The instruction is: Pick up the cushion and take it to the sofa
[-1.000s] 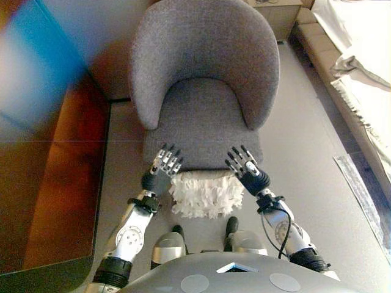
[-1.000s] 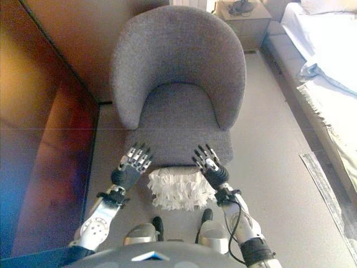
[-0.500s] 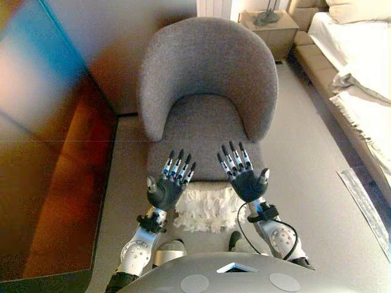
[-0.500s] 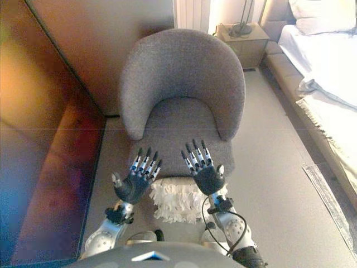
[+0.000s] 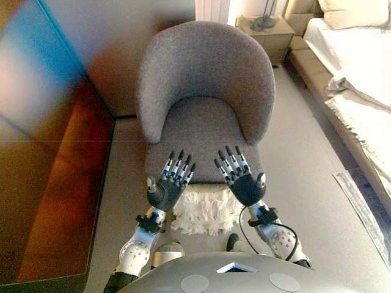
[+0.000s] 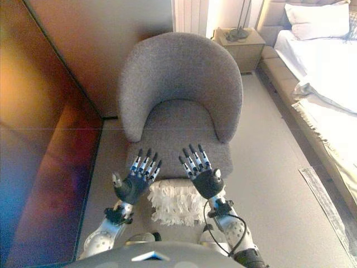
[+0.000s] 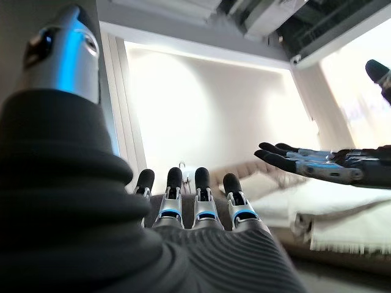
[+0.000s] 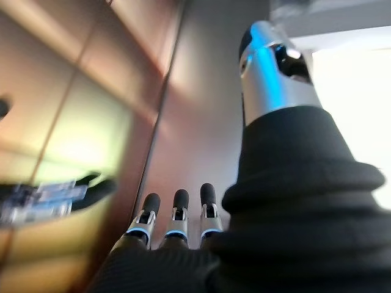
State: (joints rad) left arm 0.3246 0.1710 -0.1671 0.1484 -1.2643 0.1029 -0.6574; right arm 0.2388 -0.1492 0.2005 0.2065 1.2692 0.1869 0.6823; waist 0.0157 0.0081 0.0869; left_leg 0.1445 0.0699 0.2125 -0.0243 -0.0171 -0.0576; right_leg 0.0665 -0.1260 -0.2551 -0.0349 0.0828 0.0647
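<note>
A white ruffled cushion (image 5: 204,209) lies on the floor against the front of a grey armchair (image 5: 204,91), partly hidden by my hands. My left hand (image 5: 166,185) is raised above the cushion's left edge, palm up, fingers straight and spread, holding nothing. My right hand (image 5: 242,179) is raised above the cushion's right edge, likewise open and empty. In the left wrist view my left hand (image 7: 195,207) shows straight fingers, with the right hand (image 7: 317,168) across from it. The right wrist view shows my right hand's fingers (image 8: 177,217) straight. A sofa or bed with white covers (image 6: 329,95) stands at the right.
A dark glossy wooden wall or cabinet (image 5: 49,152) runs along the left. A small bedside table (image 6: 240,47) with a lamp base stands behind the armchair. A rug's edge (image 5: 366,201) lies on the floor at the right. Grey floor lies between the armchair and the bed.
Both hands have risen from beside the cushion and turned palm up, fingers spread. The camera has tilted up, showing more of the room behind the armchair. The cushion has not moved.
</note>
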